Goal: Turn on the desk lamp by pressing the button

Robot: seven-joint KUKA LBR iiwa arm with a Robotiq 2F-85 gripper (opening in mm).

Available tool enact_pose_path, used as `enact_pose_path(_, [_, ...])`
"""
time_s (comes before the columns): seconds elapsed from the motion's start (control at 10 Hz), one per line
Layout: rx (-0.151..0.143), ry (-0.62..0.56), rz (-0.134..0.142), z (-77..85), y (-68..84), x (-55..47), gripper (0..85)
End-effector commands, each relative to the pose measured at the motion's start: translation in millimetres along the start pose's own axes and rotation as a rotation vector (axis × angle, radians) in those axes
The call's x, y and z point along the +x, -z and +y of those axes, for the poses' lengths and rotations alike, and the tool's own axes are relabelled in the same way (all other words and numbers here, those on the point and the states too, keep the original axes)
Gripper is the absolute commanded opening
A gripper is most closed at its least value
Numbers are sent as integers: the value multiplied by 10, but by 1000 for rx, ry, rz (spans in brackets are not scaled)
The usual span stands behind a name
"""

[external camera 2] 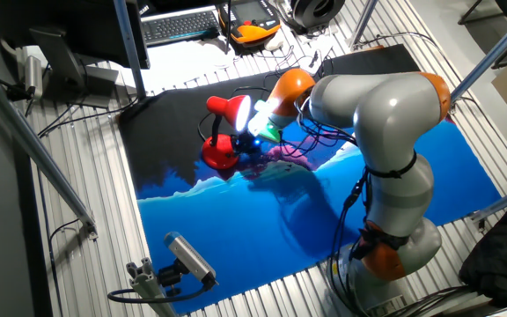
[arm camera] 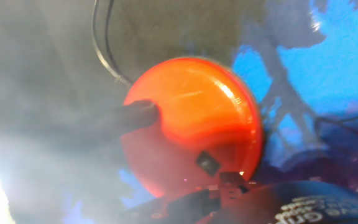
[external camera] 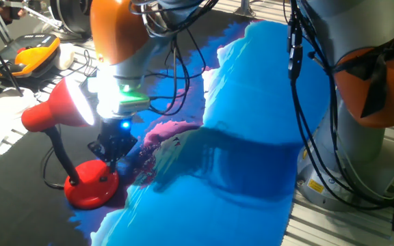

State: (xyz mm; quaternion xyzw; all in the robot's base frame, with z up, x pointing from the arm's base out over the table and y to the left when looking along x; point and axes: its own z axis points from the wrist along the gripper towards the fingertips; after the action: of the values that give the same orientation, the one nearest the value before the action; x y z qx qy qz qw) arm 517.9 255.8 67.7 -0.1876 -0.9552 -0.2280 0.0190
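The red desk lamp point(external camera: 46, 113) stands at the left on the dark mat, its cone shade turned toward my hand and its black neck running down to the round red base point(external camera: 87, 188). In the hand view the base point(arm camera: 191, 118) fills the middle, with the small dark button point(arm camera: 207, 163) on its lower part. My gripper point(external camera: 113, 156) hangs just above the right side of the base. Its dark fingertip point(arm camera: 230, 182) sits right beside the button. No view shows a gap or contact between the fingers. A white glow at the shade's mouth merges with my hand's light.
A blue cloth point(external camera: 252, 137) covers the table to the right of the lamp. The lamp's black cord point(arm camera: 101, 50) runs off behind the base. An orange-and-black gadget point(external camera: 29, 58) lies at the far left. A keyboard point(external camera 2: 179, 25) and a small camera point(external camera 2: 187, 255) sit off the mat.
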Motion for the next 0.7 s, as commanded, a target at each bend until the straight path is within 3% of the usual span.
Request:
enact_pose_path(0.0, [19, 13, -1, -22, 38, -22, 0])
enact_pose_path(0.3, [31, 51, 6, -154, 123, -110, 0])
enact_pose_path(0.6, [68, 93, 20, -319, 317, -176, 0])
